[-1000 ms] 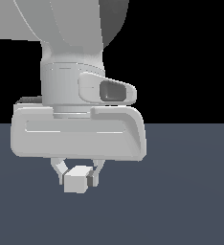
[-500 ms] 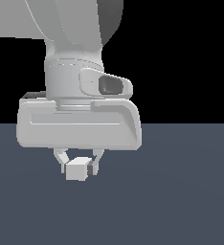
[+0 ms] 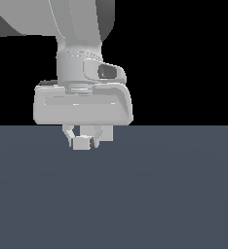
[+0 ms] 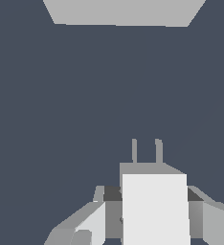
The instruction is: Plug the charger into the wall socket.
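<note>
Gripper (image 3: 82, 142) pinching charger (image 3: 81, 143) btwn its two fingers (image 3: 68, 134), jaws closed on box sides, seen in ext. view just under the wide grey hand body. Charger held clear above dark grey-blue floor (image 3: 160, 194), not touching it. In wrist view, charger (image 4: 155, 208) shows as pale rectangular box w/ two thin prongs (image 4: 146, 150) sticking out of far end, fingers (image 4: 80, 225) flanking it both sides. Prongs aimed toward wall socket (image 4: 121, 12), a light-grey block well apart from charger, across open floor; only part of block in frame, face detail can't tell. Socket partly visible in ext. view, behind the gripper.
</note>
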Available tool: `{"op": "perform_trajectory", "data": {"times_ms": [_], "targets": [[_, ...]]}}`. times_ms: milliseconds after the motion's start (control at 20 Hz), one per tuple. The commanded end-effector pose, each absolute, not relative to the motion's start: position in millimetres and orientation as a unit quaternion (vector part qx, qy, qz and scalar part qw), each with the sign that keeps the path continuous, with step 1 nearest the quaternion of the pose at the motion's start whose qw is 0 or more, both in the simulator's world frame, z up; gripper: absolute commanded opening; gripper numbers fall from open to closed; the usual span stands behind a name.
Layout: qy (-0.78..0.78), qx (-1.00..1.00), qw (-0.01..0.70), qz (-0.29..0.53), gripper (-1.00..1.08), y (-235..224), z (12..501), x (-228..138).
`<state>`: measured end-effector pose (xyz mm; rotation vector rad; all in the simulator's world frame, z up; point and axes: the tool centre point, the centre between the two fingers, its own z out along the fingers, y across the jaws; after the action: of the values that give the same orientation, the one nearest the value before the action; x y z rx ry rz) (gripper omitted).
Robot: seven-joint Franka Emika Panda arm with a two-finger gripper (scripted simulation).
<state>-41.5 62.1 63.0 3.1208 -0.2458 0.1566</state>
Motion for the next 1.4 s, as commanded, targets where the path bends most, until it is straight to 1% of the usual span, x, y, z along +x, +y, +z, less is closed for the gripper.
{"op": "perform_trajectory", "data": {"times_ms": [0, 200, 450, 1100, 1350], "targets": [[-0.082, 0.995, 0.004, 0.05, -1.0, 64, 74, -27], [-0.085, 0.995, 0.004, 0.05, -1.0, 66, 88, -8], [-0.088, 0.995, 0.004, 0.05, -1.0, 68, 97, 6], [-0.089, 0.995, 0.004, 0.05, -1.0, 68, 100, 13], [-0.089, 0.995, 0.004, 0.05, -1.0, 66, 100, 22]]}}
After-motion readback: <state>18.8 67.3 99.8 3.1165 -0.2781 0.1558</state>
